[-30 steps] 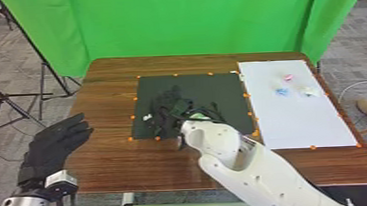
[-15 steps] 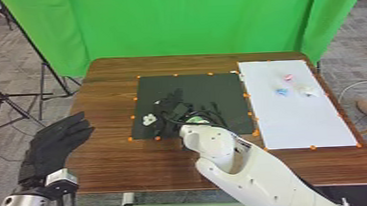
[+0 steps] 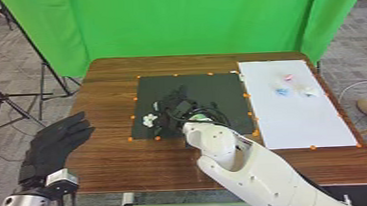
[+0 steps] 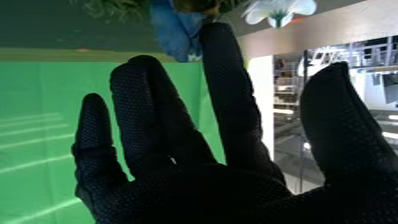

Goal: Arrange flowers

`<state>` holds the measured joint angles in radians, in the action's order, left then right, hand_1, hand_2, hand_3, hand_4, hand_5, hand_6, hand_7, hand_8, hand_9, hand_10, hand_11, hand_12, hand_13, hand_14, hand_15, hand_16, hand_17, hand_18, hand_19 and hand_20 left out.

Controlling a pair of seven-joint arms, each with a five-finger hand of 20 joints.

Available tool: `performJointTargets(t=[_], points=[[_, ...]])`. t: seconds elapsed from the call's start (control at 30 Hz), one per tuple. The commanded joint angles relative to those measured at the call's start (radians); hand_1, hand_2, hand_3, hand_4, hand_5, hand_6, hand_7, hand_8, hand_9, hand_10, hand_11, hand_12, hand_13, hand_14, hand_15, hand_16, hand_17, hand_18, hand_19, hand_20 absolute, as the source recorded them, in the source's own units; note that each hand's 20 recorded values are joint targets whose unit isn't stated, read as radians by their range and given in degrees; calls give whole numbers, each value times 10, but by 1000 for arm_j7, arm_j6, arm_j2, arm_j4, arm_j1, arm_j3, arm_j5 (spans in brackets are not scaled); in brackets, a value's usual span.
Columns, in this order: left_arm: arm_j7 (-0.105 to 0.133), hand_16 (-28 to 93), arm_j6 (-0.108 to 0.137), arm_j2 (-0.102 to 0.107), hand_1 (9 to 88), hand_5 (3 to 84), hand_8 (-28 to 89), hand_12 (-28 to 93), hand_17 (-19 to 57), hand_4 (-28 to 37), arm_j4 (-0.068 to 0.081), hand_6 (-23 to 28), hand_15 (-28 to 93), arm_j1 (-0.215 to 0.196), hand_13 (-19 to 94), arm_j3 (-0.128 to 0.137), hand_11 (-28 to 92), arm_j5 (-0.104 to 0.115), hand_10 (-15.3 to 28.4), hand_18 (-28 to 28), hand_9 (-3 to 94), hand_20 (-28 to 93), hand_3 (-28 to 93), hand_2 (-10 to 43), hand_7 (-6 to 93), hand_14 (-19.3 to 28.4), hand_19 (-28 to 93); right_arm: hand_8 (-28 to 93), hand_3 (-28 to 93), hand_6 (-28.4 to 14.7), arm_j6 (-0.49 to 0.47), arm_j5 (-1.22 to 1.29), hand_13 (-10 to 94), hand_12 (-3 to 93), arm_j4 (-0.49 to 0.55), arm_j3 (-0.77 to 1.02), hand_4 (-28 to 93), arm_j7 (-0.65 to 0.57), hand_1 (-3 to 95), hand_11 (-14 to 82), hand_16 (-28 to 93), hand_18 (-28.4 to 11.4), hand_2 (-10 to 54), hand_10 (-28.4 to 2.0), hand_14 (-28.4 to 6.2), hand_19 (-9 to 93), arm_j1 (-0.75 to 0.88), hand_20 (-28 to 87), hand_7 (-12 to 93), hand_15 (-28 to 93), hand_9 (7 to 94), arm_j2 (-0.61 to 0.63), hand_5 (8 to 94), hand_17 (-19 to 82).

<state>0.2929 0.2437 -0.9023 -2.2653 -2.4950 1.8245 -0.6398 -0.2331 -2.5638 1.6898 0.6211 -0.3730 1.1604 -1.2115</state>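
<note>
Right hand (image 3: 173,110): fingers straight, spread, over black mat (image 3: 222,84). White flower (image 3: 149,120): one, at its 9 o'clock. White sheet (image 3: 310,128), table's 2 o'clock: three flowers (image 3: 282,92). Left hand (image 3: 54,141), 8 o'clock: fingers extended.

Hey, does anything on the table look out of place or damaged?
Nothing looks plainly spilled or damaged. One small white flower lies on the square black mat, beside the black-gloved right hand, apart from the small pink, blue and white pieces on the rectangular white sheet; that may simply be arranging in progress.
</note>
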Motion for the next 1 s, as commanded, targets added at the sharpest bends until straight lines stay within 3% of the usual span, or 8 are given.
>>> performJointTargets(t=[0.03, 0.17, 0.53, 0.67, 1.0], points=[[-1, -123, 0, -11, 274, 458, -81, 86, -95, -120, -5, 138, 573, -26, 276, 3, 349, -1, 225, 213, 382, 115, 830, 51, 124, 284, 575, -154, 820, 6, 156, 27, 259, 183, 15, -43, -251, -55, 105, 284, 133, -284, 109, -255, -282, 614, -45, 406, 193, 787, 467, 45, 663, -30], [-2, -124, 0, -12, 274, 458, -81, 86, -95, -120, -7, 138, 573, -33, 276, 5, 349, -1, 225, 213, 382, 116, 831, 51, 124, 284, 575, -141, 812, 8, 182, 28, 286, 178, 29, -62, -248, -80, 134, 255, 150, -284, 84, -257, -283, 593, -78, 439, 174, 775, 512, 63, 703, -4], [8, -123, 10, -13, 275, 458, -81, 86, -95, -120, -13, 138, 573, -44, 276, 4, 348, 0, 225, 213, 382, 116, 831, 51, 125, 284, 575, -142, 816, 8, 190, 47, 288, 177, 38, -56, -249, -82, 148, 253, 157, -284, 66, -256, -284, 577, -104, 470, 174, 772, 519, 80, 711, 4], [36, -123, 24, -5, 276, 458, -81, 86, -95, -120, -16, 137, 573, -59, 276, -2, 348, 9, 226, 213, 382, 116, 830, 52, 125, 284, 575, -140, 818, -3, 202, 109, 289, 178, 51, -52, -247, -114, 142, 255, 157, -284, 72, -255, -284, 572, -150, 478, 173, 773, 520, 125, 691, 5], [78, -123, 41, 19, 275, 458, -81, 87, -95, -120, -18, 137, 573, -75, 276, -6, 348, 22, 225, 213, 382, 116, 829, 52, 125, 284, 576, -129, 850, -58, 161, 306, 329, 191, 44, 172, -238, -202, 170, 287, 149, -284, 49, -247, -268, 608, -143, 475, 165, 779, 517, 353, 559, 36]])
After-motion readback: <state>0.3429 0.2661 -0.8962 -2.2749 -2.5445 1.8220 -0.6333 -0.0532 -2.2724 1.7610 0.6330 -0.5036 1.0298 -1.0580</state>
